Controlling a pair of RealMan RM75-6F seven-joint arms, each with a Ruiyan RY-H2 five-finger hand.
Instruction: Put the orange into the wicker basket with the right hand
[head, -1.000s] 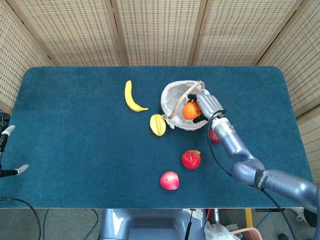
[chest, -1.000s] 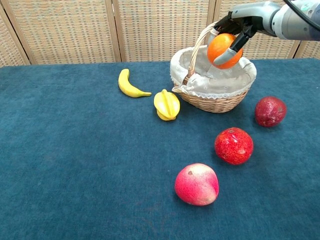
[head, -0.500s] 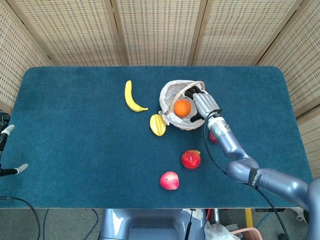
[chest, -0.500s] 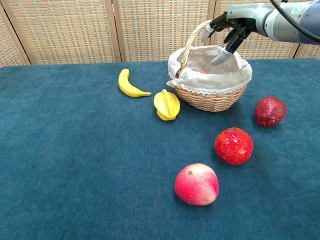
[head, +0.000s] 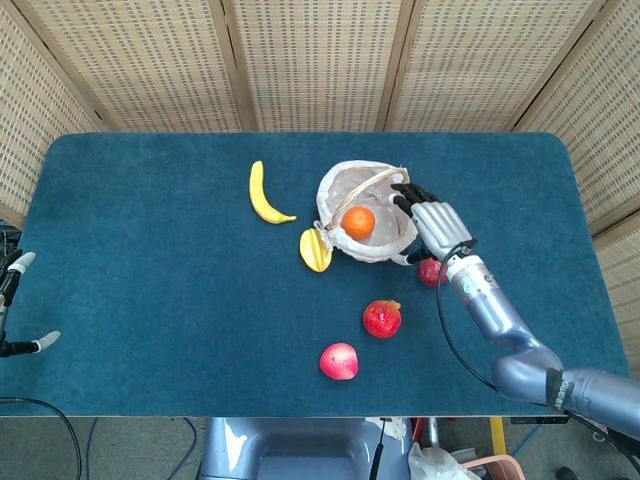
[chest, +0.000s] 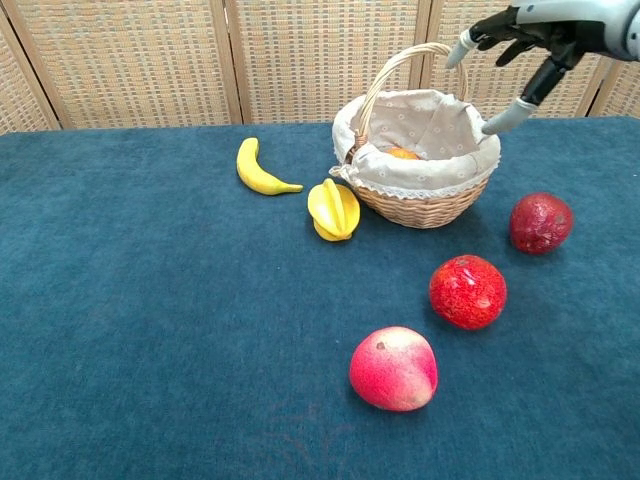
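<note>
The orange (head: 359, 222) lies inside the wicker basket (head: 334, 192), on its white cloth lining; in the chest view only the top of the orange (chest: 403, 153) shows above the basket rim (chest: 417, 188). My right hand (head: 433, 222) hovers just right of the basket with fingers spread and nothing in it; the chest view shows the right hand (chest: 522, 40) above and right of the basket handle. Of my left hand (head: 14, 305), only fingertips show at the far left edge of the head view.
A banana (head: 264, 194) and a yellow starfruit (head: 314, 249) lie left of the basket. A dark red fruit (head: 431, 271) sits under my right forearm. A red pomegranate-like fruit (head: 382, 318) and a pink-red apple (head: 339, 361) lie nearer the front edge.
My right hand let go of the orange, which dropped into the basket. The hand then drew back to the right with fingers spread. The basket shifted slightly left.
</note>
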